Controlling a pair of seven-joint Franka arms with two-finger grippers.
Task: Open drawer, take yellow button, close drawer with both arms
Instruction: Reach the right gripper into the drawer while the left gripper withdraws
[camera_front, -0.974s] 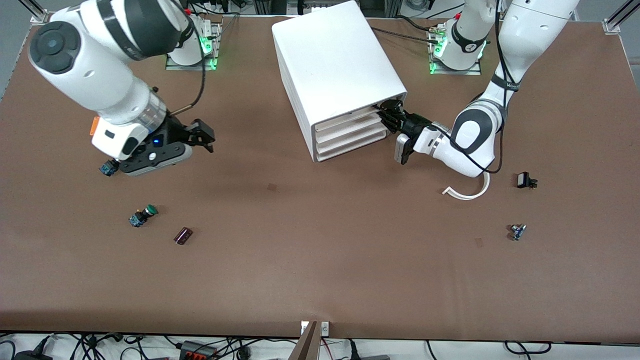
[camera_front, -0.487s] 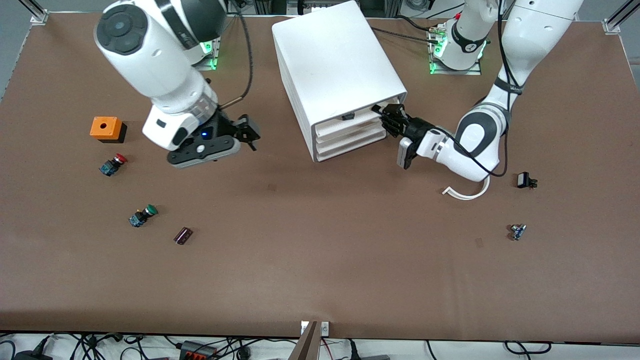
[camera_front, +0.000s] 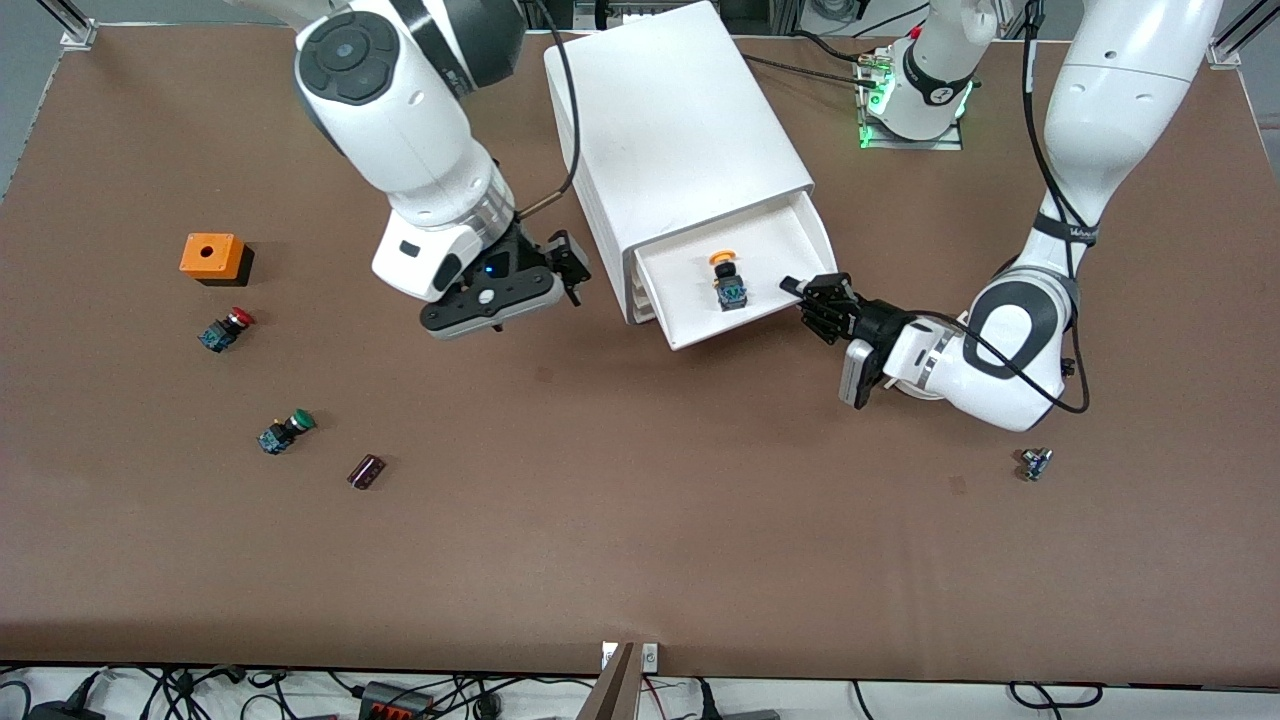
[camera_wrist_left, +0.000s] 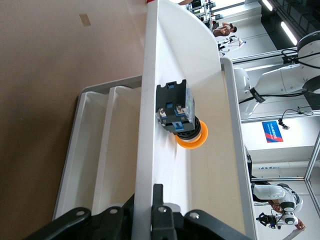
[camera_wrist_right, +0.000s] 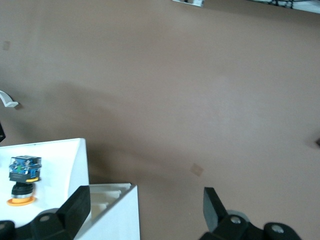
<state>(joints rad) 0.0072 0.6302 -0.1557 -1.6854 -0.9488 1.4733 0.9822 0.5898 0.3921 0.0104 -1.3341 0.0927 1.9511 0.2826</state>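
The button (camera_front: 727, 281) lies in the pulled-out top drawer (camera_front: 700, 325) of the white cabinet (camera_front: 670, 120), orange-yellow cap toward the cabinet. The left gripper (camera_front: 812, 296) pinches the drawer's front corner at the left arm's end, the button just beside it inside. The right gripper (camera_front: 560, 268) hangs spread beside the cabinet, toward the right arm's end. Its wrist view shows both fingertips (camera_wrist_right: 75, 205). Farther toward that end lie an orange box (camera_front: 212, 256), a red-capped button (camera_front: 226, 328), a green-capped button (camera_front: 285, 431) and a small dark part (camera_front: 366, 471).
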